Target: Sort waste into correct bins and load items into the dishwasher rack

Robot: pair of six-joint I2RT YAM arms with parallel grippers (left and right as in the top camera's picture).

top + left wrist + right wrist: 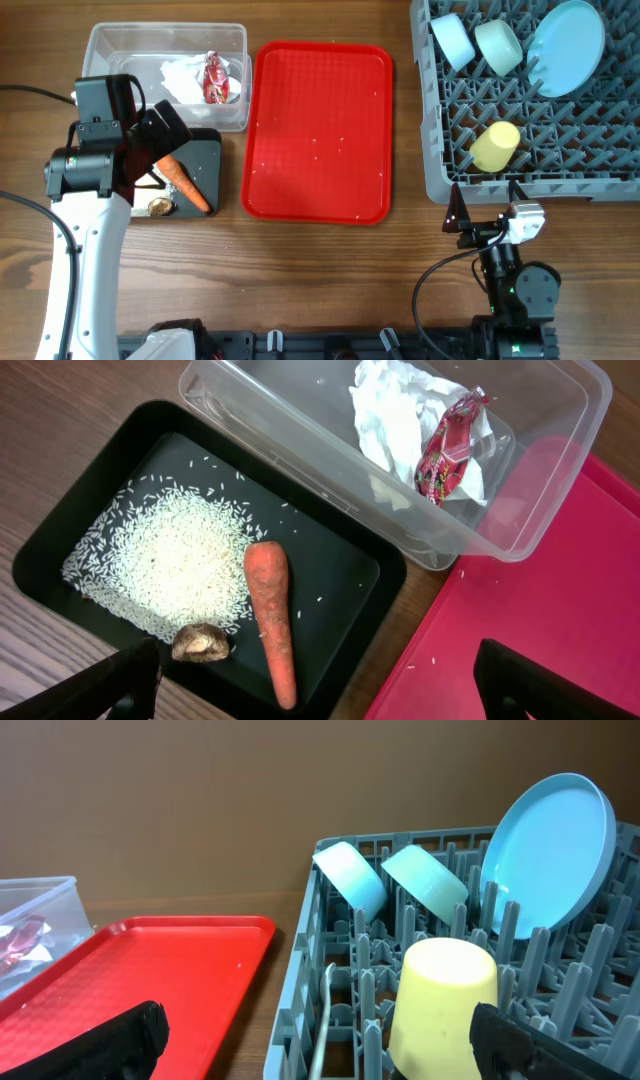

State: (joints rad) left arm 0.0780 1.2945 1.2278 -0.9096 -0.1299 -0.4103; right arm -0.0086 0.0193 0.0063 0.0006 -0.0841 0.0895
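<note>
Left fingers [120, 680], right fingers [110, 1040] gaping wide, empty. Tapered carrot [272, 615], loose rice [170, 560] lying in black tub [340, 565]; crumpled napkin [395, 410], glossy red wrapper [450, 445] sitting in clear tub [545, 480].

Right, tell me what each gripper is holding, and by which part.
Nothing is held: the left gripper is open above the black bin, and the right gripper is open facing the dishwasher rack.

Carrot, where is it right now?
The carrot lies in the black tub on the robot's left; in the left wrist view it is just right of the rice pile, beside the brown lump.
</note>
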